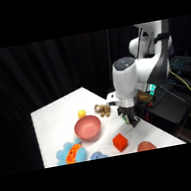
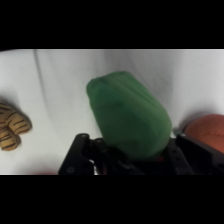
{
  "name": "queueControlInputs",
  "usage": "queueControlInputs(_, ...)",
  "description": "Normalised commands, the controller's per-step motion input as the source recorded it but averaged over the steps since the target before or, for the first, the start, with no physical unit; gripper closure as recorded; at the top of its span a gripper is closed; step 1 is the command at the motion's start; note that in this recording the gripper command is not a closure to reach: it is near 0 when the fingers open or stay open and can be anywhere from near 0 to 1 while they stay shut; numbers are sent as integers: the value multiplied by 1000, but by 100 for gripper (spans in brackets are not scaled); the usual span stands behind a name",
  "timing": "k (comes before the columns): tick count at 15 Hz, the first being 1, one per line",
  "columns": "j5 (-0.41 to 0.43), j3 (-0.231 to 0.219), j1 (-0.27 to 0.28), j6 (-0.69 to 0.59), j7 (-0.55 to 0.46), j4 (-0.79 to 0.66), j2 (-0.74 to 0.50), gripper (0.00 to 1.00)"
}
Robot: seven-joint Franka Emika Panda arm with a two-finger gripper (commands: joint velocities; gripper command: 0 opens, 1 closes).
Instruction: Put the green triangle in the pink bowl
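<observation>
The triangle (image 2: pixel 129 116) is being clenched in the gripper (image 1: pixel 130 119), so that it can be carried. It is being held above the table (image 1: pixel 51 116), to the right of the bowl (image 1: pixel 87 128), and is not yet being placed inside.

Cube (image 1: pixel 120 142) right of bowl (image 1: pixel 87 128), apart

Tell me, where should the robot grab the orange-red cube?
Probably by two opposite flat sides, straight down from above. The orange-red cube sits flat on the table, apart from the pink bowl. First the gripper must drop the green triangle its jaws hold.
</observation>
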Motion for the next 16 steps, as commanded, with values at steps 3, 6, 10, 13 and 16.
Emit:
queueControlInputs(3, -216, -55, -170, -331, 28, 247, -121, 0)
queueControlInputs(6, -136, -32, -163, -274, -59, 393, 113, 0)
queueControlInputs(10, -49, -52, -159, -269, -187, 524, 297, 53)
queueControlInputs(13, 19, -70, -153, -294, -276, 642, 412, 0)
queueControlInputs(16, 62, -59, -120, -326, -258, 682, 417, 0)
